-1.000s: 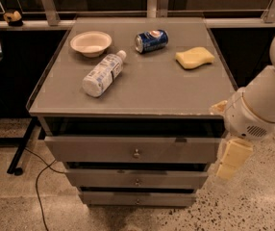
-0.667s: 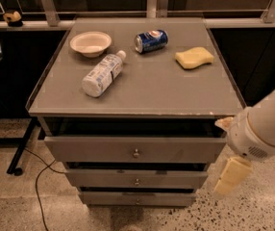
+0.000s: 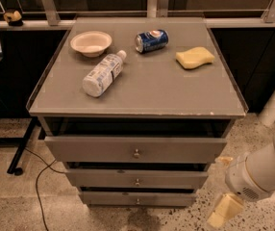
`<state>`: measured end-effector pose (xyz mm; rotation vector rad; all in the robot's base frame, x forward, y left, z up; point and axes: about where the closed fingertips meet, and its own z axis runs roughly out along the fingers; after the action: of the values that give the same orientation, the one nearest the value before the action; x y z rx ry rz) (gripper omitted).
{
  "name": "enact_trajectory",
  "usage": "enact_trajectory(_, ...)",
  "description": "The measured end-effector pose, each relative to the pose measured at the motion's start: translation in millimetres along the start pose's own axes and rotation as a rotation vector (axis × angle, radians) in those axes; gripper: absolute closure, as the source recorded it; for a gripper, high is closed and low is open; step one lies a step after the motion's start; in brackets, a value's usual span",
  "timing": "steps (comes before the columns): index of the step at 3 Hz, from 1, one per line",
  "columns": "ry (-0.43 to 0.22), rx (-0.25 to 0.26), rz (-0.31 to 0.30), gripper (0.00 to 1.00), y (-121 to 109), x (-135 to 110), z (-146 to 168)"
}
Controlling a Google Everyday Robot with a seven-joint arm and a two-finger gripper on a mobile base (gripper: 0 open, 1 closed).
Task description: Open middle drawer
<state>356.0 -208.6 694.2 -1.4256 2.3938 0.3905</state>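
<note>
middle drawer (image 3: pixel 104 178) grey, flat front, small round knob (image 3: pixel 137 181); gripper (image 3: pixel 226 209) low right, well apart, grip state unclear

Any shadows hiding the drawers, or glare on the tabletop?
Camera view: dark shadow fills the gap under the tabletop and the slit above the middle drawer, whose front and knob stay lit; tabletop evenly lit, no glare; the gripper, lower right, apart from that drawer, is well lit.
</note>
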Motion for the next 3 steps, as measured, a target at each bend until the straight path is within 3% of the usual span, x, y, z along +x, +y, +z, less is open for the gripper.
enact_trajectory(1, -0.024, -0.085, 0.037, 0.00, 2.3, 21.0, 40.7)
enact_trajectory(2, -0.026, -0.101, 0.043, 0.00, 3.2, 23.4, 46.9)
enact_trajectory(3, -0.036, -0.036, 0.056, 0.00, 7.3, 23.9, 39.3)
